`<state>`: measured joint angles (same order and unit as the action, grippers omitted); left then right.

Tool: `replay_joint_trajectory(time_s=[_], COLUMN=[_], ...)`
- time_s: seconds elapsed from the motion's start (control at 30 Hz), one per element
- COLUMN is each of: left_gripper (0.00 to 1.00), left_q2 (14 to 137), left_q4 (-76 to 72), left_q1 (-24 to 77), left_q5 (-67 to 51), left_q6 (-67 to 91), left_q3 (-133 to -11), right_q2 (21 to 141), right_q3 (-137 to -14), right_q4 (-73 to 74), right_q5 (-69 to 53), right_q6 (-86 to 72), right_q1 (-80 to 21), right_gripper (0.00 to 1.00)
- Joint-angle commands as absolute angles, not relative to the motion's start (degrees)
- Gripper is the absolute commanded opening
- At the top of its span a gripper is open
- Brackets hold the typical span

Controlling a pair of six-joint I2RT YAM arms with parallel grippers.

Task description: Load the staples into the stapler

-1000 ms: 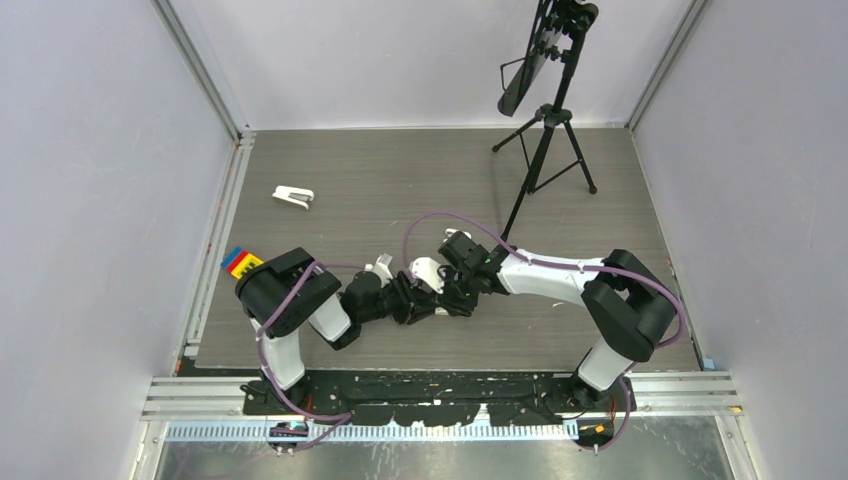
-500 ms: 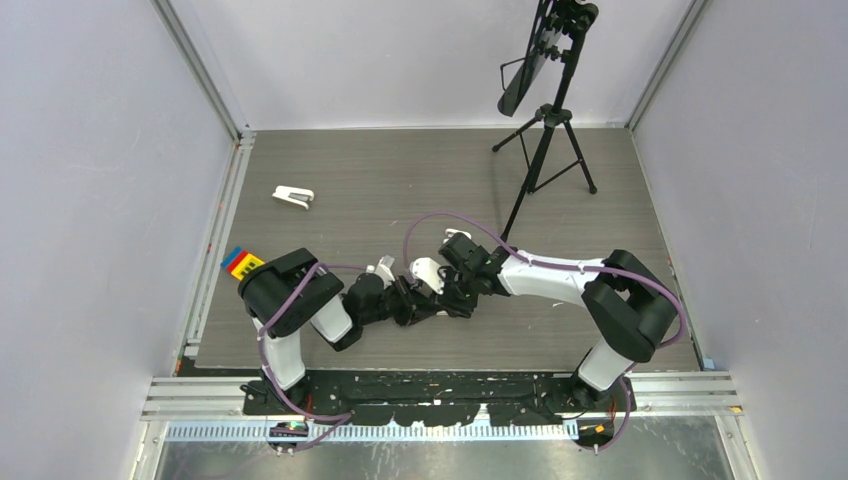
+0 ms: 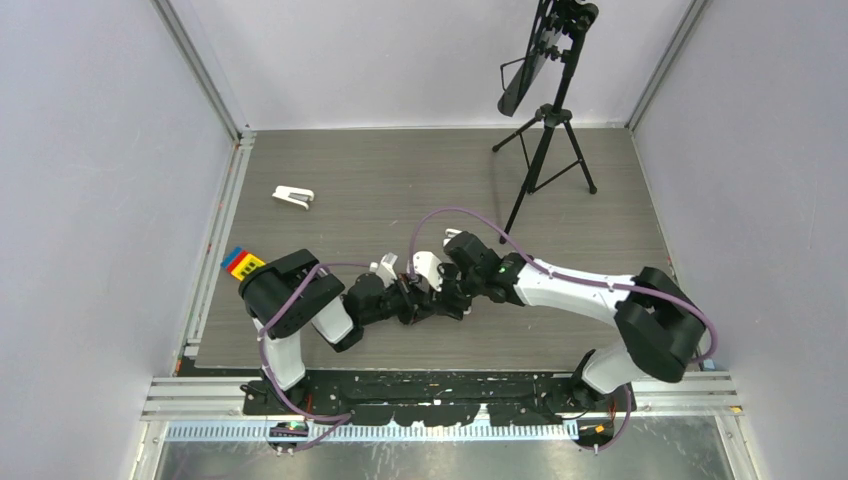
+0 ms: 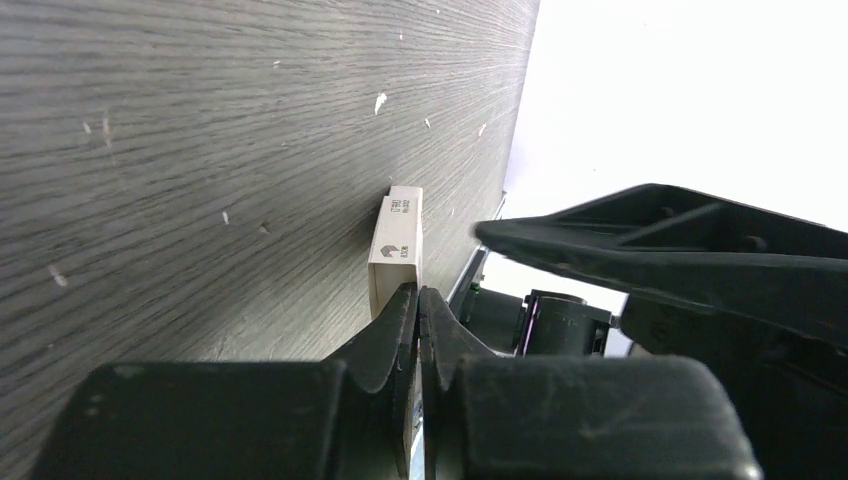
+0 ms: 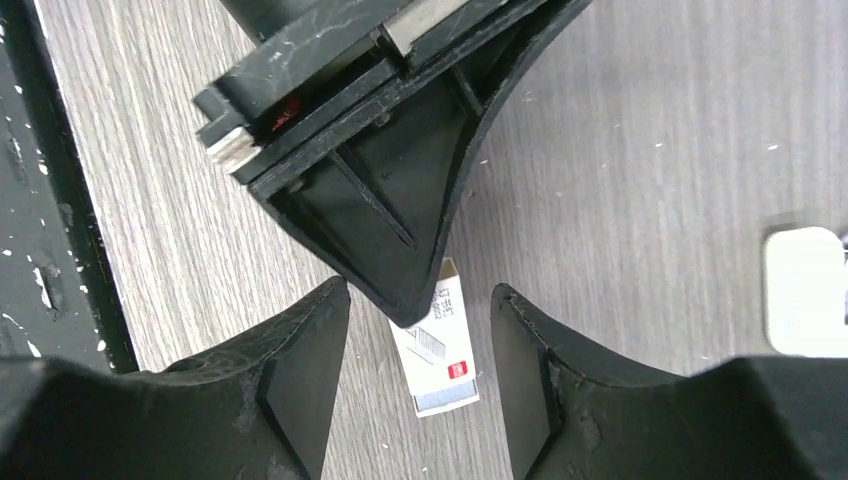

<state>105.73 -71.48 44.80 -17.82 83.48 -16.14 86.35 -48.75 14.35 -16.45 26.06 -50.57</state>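
Observation:
The staples' box [image 5: 441, 352], flat and white with a red mark, lies on the table with its grey tray end showing. My right gripper [image 5: 418, 290] is open and stands on either side of it without touching. My left gripper [image 4: 418, 292] is shut, its tips at the far end of the box [image 4: 397, 250]; whether they pinch anything does not show. In the top view both grippers meet at mid-table, left [image 3: 412, 298] and right [image 3: 448, 290], and they hide the box. The long white stapler [image 3: 293, 195] lies alone far to the left.
A shorter white object [image 3: 426, 266] sits just behind the grippers and shows at the right edge of the right wrist view [image 5: 805, 290]. A black tripod [image 3: 545, 150] stands at the back right. A coloured block [image 3: 239, 262] lies at the table's left edge.
The left gripper has closed at the box's end. The right gripper has opened wider, and its elbow has swung right.

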Motion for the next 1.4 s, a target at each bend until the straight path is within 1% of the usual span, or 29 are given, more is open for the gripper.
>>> replay_joint_trajectory(time_s=[0.0,0.2,0.47,0.73,0.9,1.17,1.37], left_gripper=[0.05,0.05,0.05,0.04,0.04,0.04,0.04], left_q2=[104.5,106.0,109.2,110.2,110.4,111.5,111.3], left_q4=[-74.0,-77.1,-81.8,-82.0,-82.0,-82.0,-82.0], left_q1=[43.3,40.6,36.9,34.3,33.9,33.5,33.2], left_q5=[-19.1,-20.9,-24.1,-26.9,-27.6,-28.2,-28.4], left_q6=[81.5,81.5,81.6,81.4,81.2,81.3,81.2], left_q3=[-15.0,-12.5,-10.2,-9.9,-10.2,-10.7,-10.4], right_q2=[81.1,83.9,84.7,89.8,92.0,94.9,96.7], right_q3=[-47.6,-50.5,-50.3,-53.7,-54.8,-56.2,-56.8], right_q4=[10.2,17.9,17.2,21.9,22.1,22.2,23.3], right_q5=[-15.3,-12.2,-13.6,-13.7,-13.3,-14.3,-13.0], right_q6=[26.2,29.8,30.7,32.6,33.2,33.3,33.5], right_q1=[-50.7,-50.6,-49.6,-49.4,-49.3,-49.3,-49.3], right_gripper=[0.60,0.60,0.60,0.60,0.60,0.57,0.51])
